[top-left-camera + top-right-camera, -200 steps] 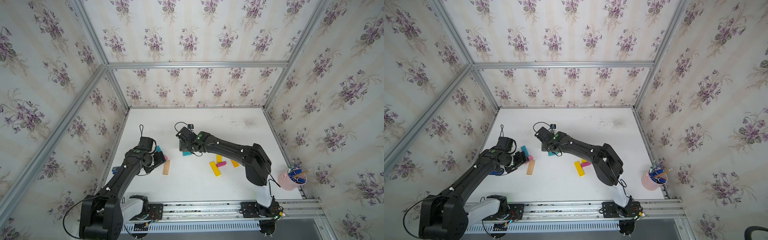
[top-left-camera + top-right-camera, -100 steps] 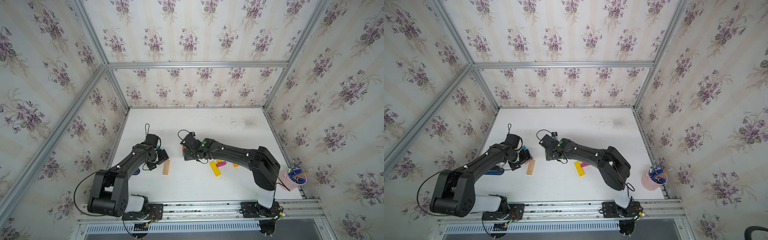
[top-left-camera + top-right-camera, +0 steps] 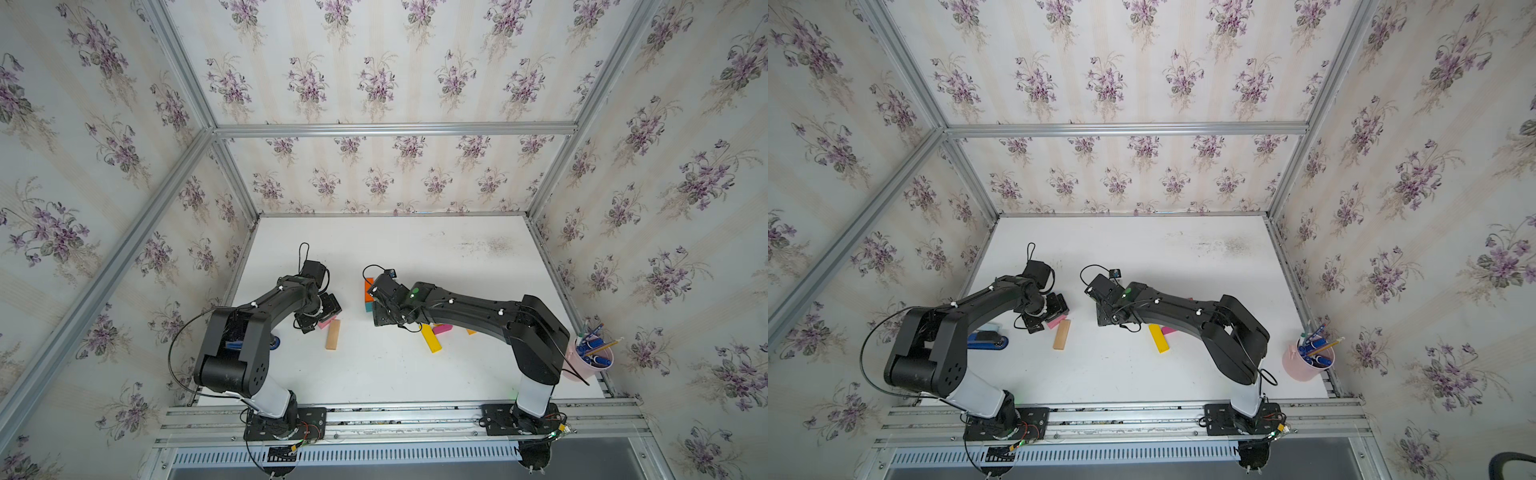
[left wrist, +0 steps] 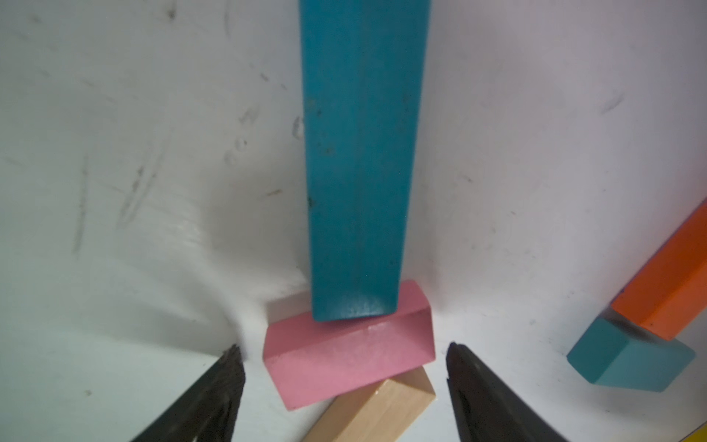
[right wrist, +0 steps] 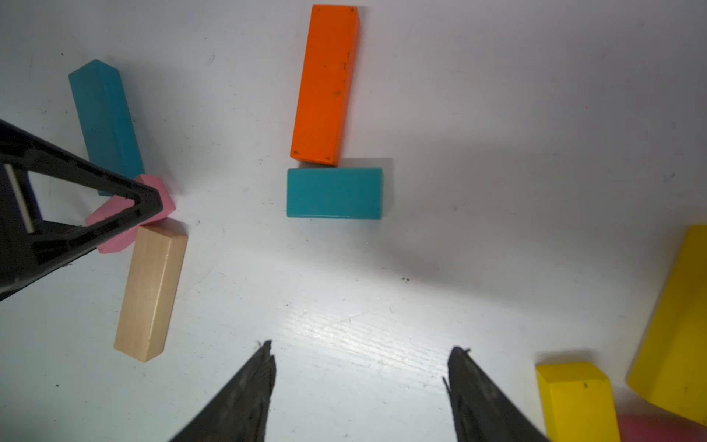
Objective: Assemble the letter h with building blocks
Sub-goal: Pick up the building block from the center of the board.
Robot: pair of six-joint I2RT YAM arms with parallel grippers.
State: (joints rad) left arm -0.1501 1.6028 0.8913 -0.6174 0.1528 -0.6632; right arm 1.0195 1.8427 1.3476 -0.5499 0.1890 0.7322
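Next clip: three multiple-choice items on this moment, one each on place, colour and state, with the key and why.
1. The short teal block lies: A against the orange block's end; B on top of it; C between the right hand's fingers.
2. Between the left hand's fingers lies a block coloured: A yellow; B pink; C orange.
3. The right hand is: A shut on a block; B open and empty; C out of view.
Key: 1 A, the two touch in the right wrist view; 2 B, the pink block shows there; 3 B, nothing sits between its spread fingers.
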